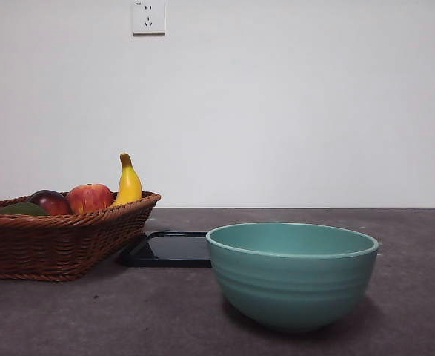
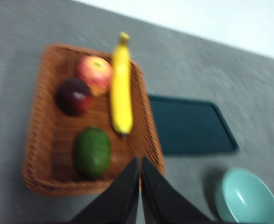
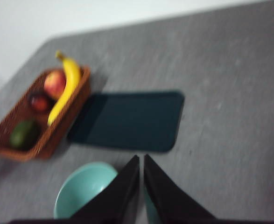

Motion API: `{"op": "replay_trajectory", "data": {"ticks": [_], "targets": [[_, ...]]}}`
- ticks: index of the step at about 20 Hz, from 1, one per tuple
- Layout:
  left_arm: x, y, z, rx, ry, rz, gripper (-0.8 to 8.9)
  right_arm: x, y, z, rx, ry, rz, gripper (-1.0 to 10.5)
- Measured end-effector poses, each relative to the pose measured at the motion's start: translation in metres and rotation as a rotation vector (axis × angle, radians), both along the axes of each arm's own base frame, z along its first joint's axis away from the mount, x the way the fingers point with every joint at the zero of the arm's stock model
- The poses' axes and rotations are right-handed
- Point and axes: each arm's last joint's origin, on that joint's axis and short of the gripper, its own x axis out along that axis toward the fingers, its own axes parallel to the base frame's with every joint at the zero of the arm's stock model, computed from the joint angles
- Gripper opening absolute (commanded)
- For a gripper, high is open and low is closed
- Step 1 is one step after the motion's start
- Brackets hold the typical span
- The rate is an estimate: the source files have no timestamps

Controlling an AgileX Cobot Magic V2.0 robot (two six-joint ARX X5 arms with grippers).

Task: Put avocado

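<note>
While both black end effectors, left [image 2: 140,186] and right [image 3: 141,186], hang clenched and empty, the dull olive-green avocado [image 2: 92,152] lies in the brown wicker basket [image 2: 43,154], probably 6 o'clock of the dark red-purple fruit [image 2: 73,96]; approach from above, jaws released wide.

Front camera: low, worktop [image 1: 410,297] height, level toward wall, bowl [image 1: 291,276] close. Both wrist cameras: high, tilted down, blurred. All three share basket [image 2: 43,154], dark tray [image 3: 132,122] and bowl.
</note>
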Motion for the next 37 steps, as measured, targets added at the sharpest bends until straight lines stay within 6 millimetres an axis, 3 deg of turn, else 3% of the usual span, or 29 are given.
{"op": "replay_trajectory", "data": {"ticks": [8, 17, 19, 22, 24, 27, 31, 37], "targets": [[0.002, -0.010, 0.027, 0.070, 0.209, -0.219, 0.09, 0.005, 0.011, 0.028, -0.107, 0.173, 0.222, 0.1], [-0.005, -0.013, 0.028, 0.104, 0.267, -0.287, 0.09, 0.004, 0.023, 0.023, -0.172, 0.260, 0.400, 0.1], [-0.005, -0.013, 0.028, 0.104, 0.267, -0.287, 0.77, 0.005, 0.024, 0.023, -0.172, 0.260, 0.400, 0.5], [-0.005, -0.013, 0.028, 0.104, 0.267, -0.287, 3.91, 0.005, 0.024, 0.024, -0.172, 0.257, 0.399, 3.2], [-0.005, -0.013, 0.028, 0.104, 0.266, -0.287, 4.15, 0.005, 0.024, 0.024, -0.171, 0.256, 0.399, 3.8], [-0.003, -0.013, 0.029, 0.104, 0.263, -0.286, 4.12, 0.005, 0.024, 0.024, -0.171, 0.251, 0.399, 3.8], [0.011, -0.015, 0.028, 0.105, 0.279, -0.285, 4.05, 0.007, 0.024, 0.024, -0.171, 0.255, 0.399, 3.8], [0.055, -0.020, 0.039, 0.171, 0.275, -0.224, 4.04, 0.009, 0.025, 0.023, -0.172, 0.266, 0.399, 3.8]]}}
